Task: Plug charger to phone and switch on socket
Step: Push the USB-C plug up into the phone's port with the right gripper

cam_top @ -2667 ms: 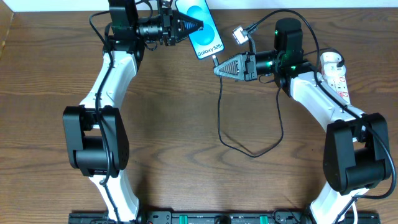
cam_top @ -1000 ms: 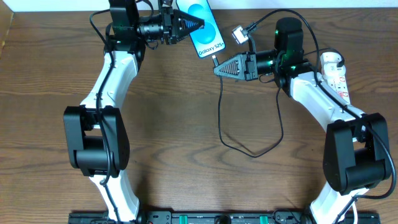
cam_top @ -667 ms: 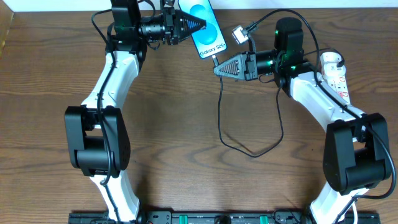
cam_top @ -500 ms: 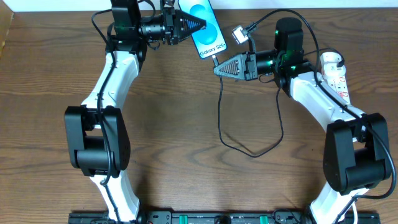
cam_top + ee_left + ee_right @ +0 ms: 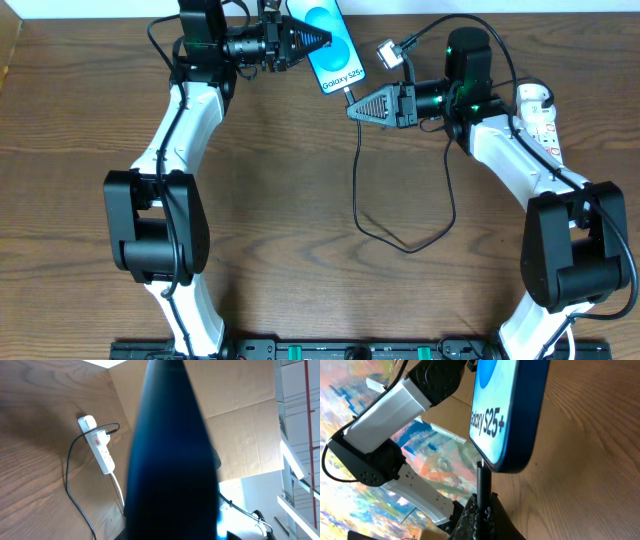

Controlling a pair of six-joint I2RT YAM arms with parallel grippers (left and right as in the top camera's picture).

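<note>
**Overhead view.** The left arm reaches along the far edge of the brown wood-grain table (image 5: 90, 150) with its wrist level and pointing right. The left gripper (image 5: 320, 40) is clenched on one long side of the phone (image 5: 338, 55), a small rectangular smartphone with dark blue edges and a bright blue screen lettered "Galaxy S25+". The phone is at the far middle of the table, screen up and slanted. The right arm bends in from the right, wrist level and pointing left. The right gripper (image 5: 353, 108) is clamped on the charger (image 5: 356, 190), a long thin black cable, just behind its small black plug tip (image 5: 347, 95). The tip meets the phone's near short edge; whether it is seated cannot be told. The cable loops across the table and passes back under the right forearm. The socket (image 5: 540, 120), a narrow white power strip with red switch marks, lies at far right, partly hidden by that forearm.

**Right wrist view.** The plug tip (image 5: 482, 480) stands out of the closed fingers (image 5: 467, 522), with its top at the phone's (image 5: 510, 410) lower edge.

**Left wrist view.** The phone's (image 5: 170, 470) blurred dark edge blocks the centre. Beyond it lie the socket (image 5: 100, 450), the charger (image 5: 75, 495) and a brown cardboard sheet (image 5: 240, 420).
</note>
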